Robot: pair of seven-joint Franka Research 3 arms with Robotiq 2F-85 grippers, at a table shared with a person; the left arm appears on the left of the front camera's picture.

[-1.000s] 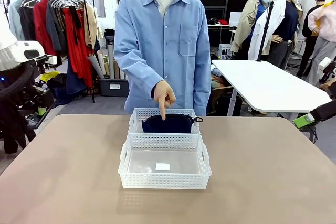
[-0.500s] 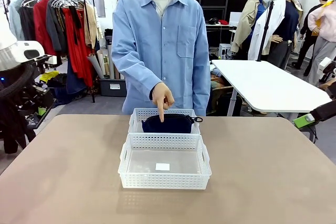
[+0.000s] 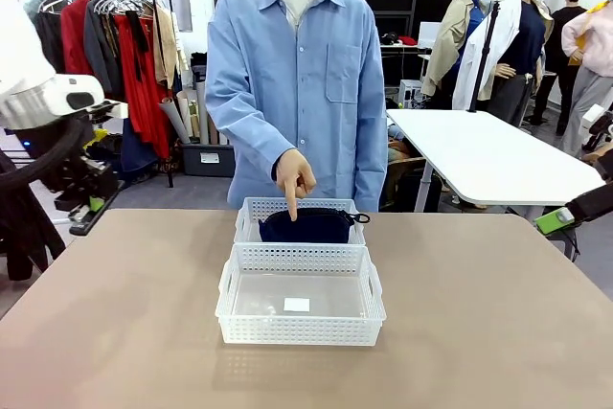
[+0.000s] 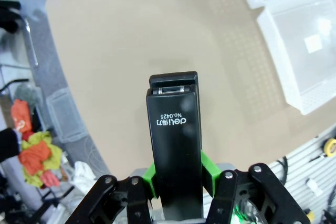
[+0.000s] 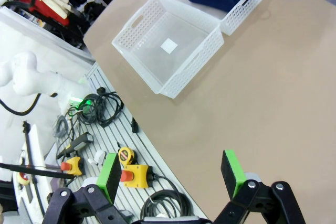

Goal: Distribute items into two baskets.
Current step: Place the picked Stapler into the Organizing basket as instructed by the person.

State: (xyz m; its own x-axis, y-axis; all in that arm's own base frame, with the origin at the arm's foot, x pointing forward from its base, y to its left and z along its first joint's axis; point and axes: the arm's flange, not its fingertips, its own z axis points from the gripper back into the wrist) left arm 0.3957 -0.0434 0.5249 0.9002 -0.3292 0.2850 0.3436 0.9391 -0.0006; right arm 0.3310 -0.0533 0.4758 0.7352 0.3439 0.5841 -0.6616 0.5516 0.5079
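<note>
Near basket: bare inside, landmark
Far basket: touching behind it
Pouch: soft, in far basket; person's finger above
Stapler: stiff, light, slick; clenched mid-body by left gripper
Right gripper: released, holds nothing

A: Which markings are legible?

B: One item carries readable print: the small black stapler with a long flat top, seen in the left wrist view. White characters on its top face read "deli" with two following logo characters, and beneath that "No.0425". The print appears upside down in this view.

A: Any label in the larger white perforated plastic basket?

B: A small white square sticker lies on its floor. No characters can be resolved on it.
</note>
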